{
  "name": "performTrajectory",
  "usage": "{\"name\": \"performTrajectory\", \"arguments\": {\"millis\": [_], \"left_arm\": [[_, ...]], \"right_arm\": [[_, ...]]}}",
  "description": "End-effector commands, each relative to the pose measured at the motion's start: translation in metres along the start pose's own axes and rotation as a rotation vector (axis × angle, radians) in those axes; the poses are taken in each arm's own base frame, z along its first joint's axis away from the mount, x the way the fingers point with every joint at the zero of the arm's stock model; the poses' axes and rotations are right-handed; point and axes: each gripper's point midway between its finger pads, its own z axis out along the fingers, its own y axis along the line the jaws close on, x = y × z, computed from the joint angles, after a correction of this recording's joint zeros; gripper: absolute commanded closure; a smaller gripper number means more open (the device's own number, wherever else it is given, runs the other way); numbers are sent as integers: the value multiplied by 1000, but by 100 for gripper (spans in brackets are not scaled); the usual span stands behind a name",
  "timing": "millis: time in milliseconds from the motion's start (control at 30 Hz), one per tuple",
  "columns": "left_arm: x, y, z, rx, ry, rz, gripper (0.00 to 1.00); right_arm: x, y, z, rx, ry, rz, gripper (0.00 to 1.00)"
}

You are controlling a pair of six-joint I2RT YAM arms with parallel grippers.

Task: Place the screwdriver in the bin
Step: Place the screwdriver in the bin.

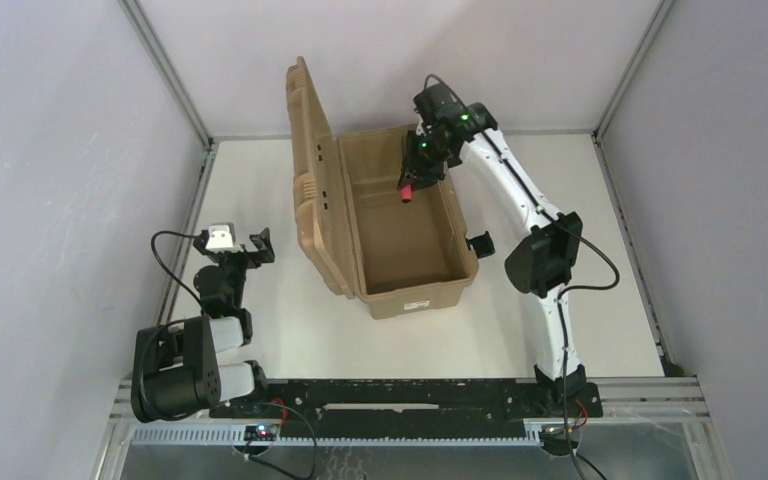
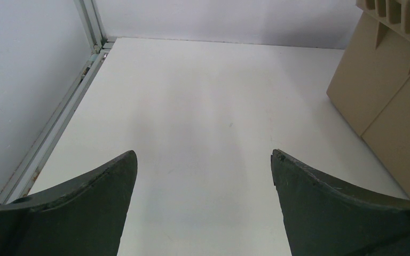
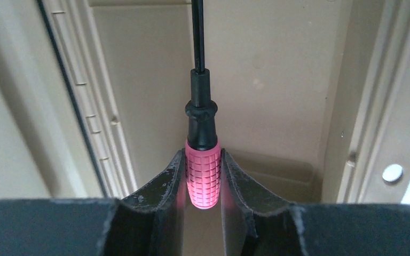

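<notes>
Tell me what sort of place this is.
Probably a robot test cell: a left arm and right arm mounted at a white table, plain walls in metal framing, and only a bin and screwdriver to handle.

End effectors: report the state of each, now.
Left end effector: open, holding nothing.
Right end effector: closed on the screwdriver by its pink handle, above the open bin.

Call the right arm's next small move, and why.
Probably lower the right gripper into the bin. Its fingers clamp the screwdriver by the pink handle, and the top view shows it over the bin, lid open, so a release should drop it inside.
</notes>
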Motion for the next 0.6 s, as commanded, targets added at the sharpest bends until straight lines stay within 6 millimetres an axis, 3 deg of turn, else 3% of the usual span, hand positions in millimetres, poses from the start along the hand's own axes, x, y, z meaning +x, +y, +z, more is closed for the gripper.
{"name": "performTrajectory", "arguments": {"millis": [0, 200, 567], "left_arm": [[-4, -2, -2, 4, -26, -6, 0], [-5, -1, -2, 3, -28, -4, 0], [-4, -1, -2, 3, -24, -4, 0]], "right_arm": [[4, -14, 19, 131, -24, -71, 85], [24, -27, 57, 210, 33, -96, 85], [44, -49, 104, 270, 93, -88, 84]]}}
